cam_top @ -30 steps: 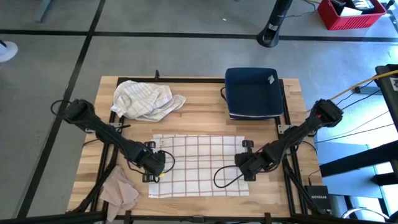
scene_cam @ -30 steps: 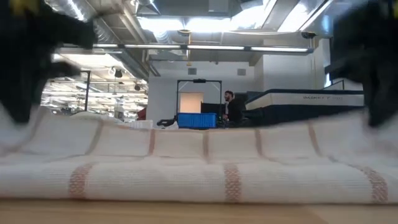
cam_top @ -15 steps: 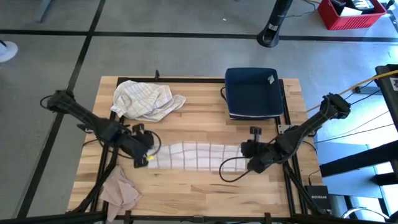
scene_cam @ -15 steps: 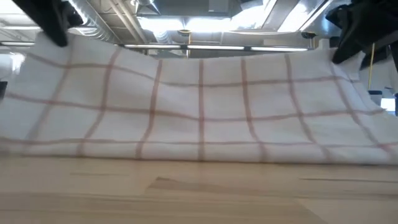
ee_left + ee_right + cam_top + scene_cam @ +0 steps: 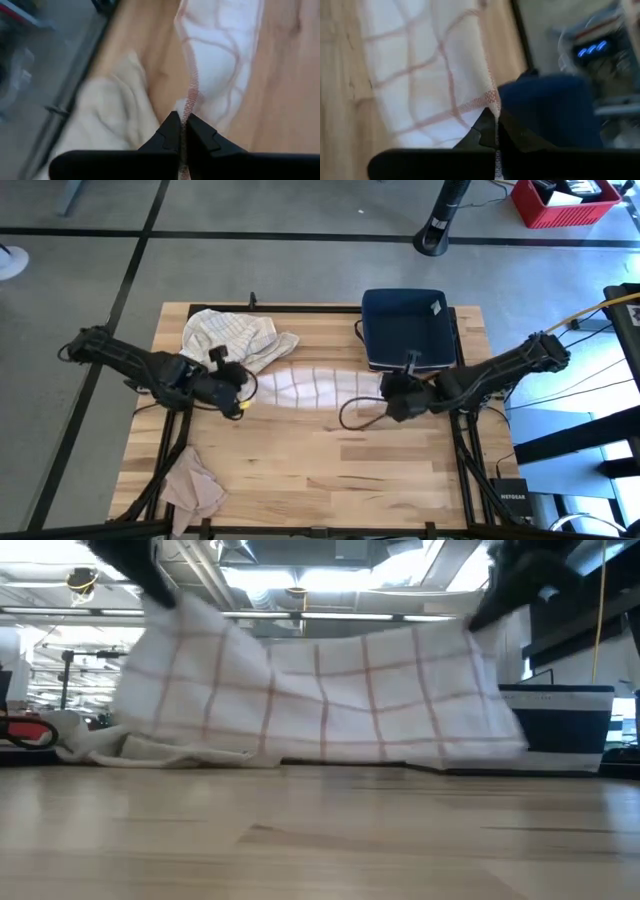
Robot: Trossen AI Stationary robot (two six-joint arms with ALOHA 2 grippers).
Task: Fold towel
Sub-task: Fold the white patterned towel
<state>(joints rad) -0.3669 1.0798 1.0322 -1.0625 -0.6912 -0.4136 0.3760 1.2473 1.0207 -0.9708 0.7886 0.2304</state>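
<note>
Both grippers, left gripper [image 5: 243, 391] and right gripper [image 5: 386, 397], have carried the checked towel [image 5: 315, 387] back from the table's [image 5: 320, 480] near half toward the navy fabric bin [image 5: 405, 328], each pinched tight on a lifted corner. Near half of the table now lies bare wood; a crumpled towel [image 5: 232, 338] sits just left of the hanging cloth, a tan rag [image 5: 192, 485] at the near-left corner. "NETGEAR" legible on the black box at the near right; fingertips blurred in low view.

Overhead looks straight down, low looks level across (both share the towel [image 5: 315, 388]).
</note>
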